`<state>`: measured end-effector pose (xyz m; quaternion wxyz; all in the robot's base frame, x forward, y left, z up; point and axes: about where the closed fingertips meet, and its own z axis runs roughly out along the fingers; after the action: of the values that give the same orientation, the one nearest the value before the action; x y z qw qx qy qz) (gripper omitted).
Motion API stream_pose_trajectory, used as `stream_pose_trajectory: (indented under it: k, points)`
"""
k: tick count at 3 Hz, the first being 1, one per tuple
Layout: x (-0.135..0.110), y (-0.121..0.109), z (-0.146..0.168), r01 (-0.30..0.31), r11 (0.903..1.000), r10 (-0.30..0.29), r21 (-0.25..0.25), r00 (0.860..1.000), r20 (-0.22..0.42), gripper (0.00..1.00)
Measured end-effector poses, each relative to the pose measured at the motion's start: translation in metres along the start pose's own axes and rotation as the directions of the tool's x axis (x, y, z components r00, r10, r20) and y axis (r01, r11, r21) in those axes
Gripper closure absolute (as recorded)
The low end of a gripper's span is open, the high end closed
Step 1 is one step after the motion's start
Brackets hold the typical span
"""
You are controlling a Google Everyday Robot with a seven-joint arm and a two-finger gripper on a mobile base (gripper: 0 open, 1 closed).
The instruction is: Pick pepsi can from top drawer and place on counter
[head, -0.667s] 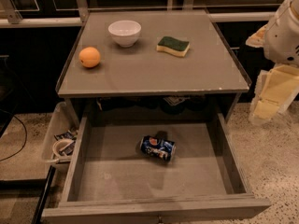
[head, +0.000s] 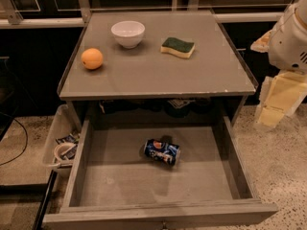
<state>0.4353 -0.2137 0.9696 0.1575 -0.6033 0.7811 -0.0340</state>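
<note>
Looking down past speckled floor (head: pixel 280 171) onto the counter (head: pixel 158 75), carrying 1 orange (head: pixel 91 58), 1 white bowl (head: pixel 127 33) and 1 sponge (head: pixel 178 47). Finding the pepsi can (head: pixel 161 151) lying on its side near the middle of the open top drawer (head: pixel 120 181). Noting the gripper (head: pixel 280 102) hanging right of the counter, well apart from the can; it is open. Judging the reach as barely beginning: needing to swing left, descend between the drawer walls, and line up across the can's round body.

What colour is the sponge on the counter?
Rectangular foam sponge: dark green over yellow, camera view. Pale robot hand hangs right of the grey counter.
</note>
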Motion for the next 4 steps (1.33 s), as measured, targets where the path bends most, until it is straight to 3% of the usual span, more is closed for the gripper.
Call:
stream_pose_trajectory:
  k: [1,2,3,4]
  points:
    - [-0.004,0.013,0.031,0.005,0.9994,-0.004,-0.036,1.0,0.03,0.0]
    - [-0.005,0.037,0.092,0.009,0.9958,-0.003,-0.091,0.998,0.065,0.0]
    - [-0.015,0.057,0.146,0.037,0.9929,-0.02,-0.113,0.99,0.14,0.0]
    - [-0.026,0.051,0.185,0.054,0.995,-0.036,-0.084,0.979,0.201,0.0]
